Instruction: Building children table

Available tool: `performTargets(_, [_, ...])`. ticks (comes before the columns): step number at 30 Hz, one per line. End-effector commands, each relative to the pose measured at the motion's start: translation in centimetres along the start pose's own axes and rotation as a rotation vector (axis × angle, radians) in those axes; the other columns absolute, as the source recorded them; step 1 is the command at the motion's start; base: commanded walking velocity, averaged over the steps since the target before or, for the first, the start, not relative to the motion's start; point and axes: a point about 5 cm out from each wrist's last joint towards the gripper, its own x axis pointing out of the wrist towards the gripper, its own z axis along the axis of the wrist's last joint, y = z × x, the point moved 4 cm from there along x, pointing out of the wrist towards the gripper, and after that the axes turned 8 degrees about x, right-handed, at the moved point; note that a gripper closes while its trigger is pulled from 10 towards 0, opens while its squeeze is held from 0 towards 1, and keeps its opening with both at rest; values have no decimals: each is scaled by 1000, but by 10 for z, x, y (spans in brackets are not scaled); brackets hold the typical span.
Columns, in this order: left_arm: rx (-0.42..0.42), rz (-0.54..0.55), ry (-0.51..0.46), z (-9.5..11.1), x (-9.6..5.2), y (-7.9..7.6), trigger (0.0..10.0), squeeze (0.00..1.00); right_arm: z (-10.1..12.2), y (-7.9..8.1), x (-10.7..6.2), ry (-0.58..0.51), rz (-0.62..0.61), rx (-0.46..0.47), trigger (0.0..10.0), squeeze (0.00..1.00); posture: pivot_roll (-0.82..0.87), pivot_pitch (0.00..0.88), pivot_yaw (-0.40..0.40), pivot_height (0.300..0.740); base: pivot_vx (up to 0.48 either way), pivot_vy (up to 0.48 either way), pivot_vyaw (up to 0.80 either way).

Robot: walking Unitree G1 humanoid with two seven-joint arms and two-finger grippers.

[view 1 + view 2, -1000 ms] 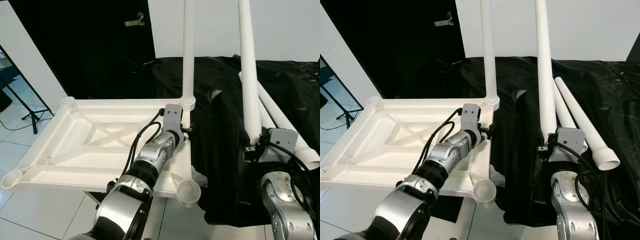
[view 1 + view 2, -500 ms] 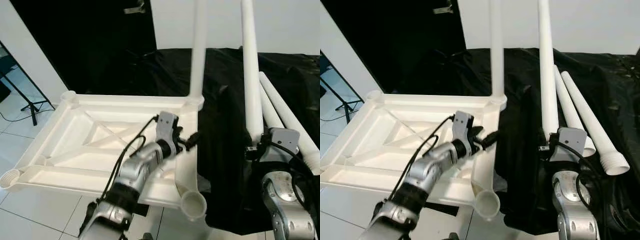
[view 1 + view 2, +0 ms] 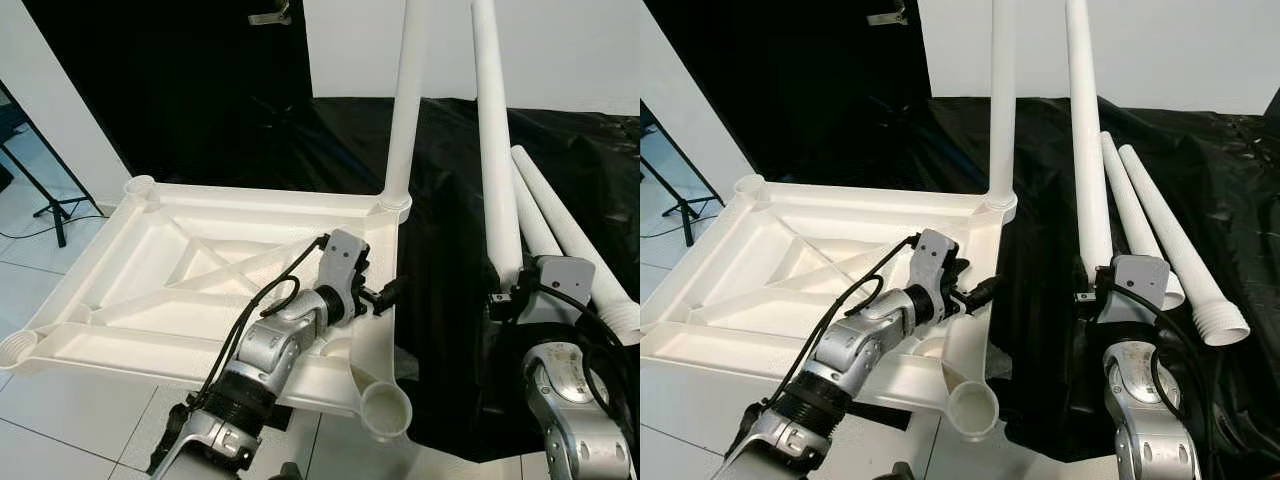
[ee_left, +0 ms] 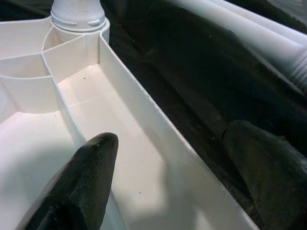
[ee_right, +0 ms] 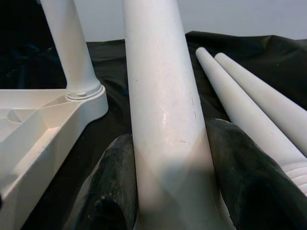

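A white plastic tabletop (image 3: 190, 290) was seen lying upside down, its ribbed underside facing up, partly resting on a surface draped in black cloth (image 3: 450, 250) and partly overhanging a white tiled floor (image 3: 60, 430). One white table leg (image 3: 405, 110) was already seated upright in the far corner socket (image 3: 392, 205) nearest the cloth, while the near corner socket (image 3: 385, 410) on the same side was open, as were the two corner sockets on the robot's left. The left gripper (image 3: 385, 293) was held at the tabletop's right-hand rim, between the fitted leg and the open near socket; its two black fingers (image 4: 81, 177) were spread apart and straddled the rim wall, one inside the channel and one outside over the cloth, grasping nothing. The right gripper (image 5: 168, 191) was closed around the lower part of a second white leg (image 3: 495, 140), which was held nearly upright, leaning slightly, above the black cloth and well apart from the tabletop. In the right wrist view both black fingers were pressed against opposite sides of that leg. Two more white legs (image 3: 570, 240) were laid side by side on the cloth just beyond the right arm, their threaded ends pointing toward the robot. A black tripod stand (image 3: 45, 200) was visible on the floor at the far left, in front of a dark doorway.
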Motion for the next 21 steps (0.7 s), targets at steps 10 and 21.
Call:
performTargets(10, [-107,-105,121,-33,30,-37,10000,0,15,-2,-4,-74,-33,-68,10000,0,60,0,46,740,0,0,0])
performTargets(21, [-108,-46,46,-22,33,-22,10000,0,72,-4,-15,-380,-116,-306,10000,0,69,0,60,740,0,0,0])
